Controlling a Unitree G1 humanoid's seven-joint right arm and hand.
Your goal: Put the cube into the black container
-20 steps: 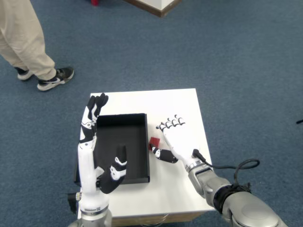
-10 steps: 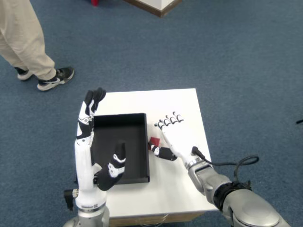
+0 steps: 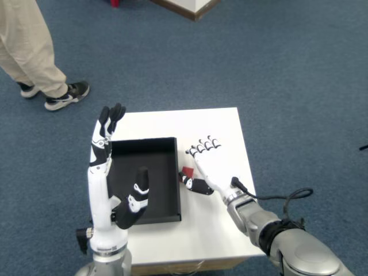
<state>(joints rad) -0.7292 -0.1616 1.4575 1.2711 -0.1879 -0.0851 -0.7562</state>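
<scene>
A small red cube [image 3: 187, 171] lies on the white table [image 3: 218, 123] just right of the black container [image 3: 146, 178]. My right hand [image 3: 208, 165] hovers flat beside it, fingers stretched out and apart, thumb [image 3: 195, 184] curled under the cube's near side. The thumb hides part of the cube. Nothing is pinched. The left hand [image 3: 100, 167] stands upright at the container's left wall, fingers pointing away from me, thumb over the tray's near part.
The container is an open shallow black tray and its floor shows nothing inside. A person's legs and shoes [image 3: 66, 95] stand on the blue carpet beyond the table's far left. A wooden furniture corner [image 3: 192, 7] sits at the top.
The left arm has drifted left and slightly farther away. My right hand has shifted a little left toward the cube, fingers still spread. The cube has not moved.
</scene>
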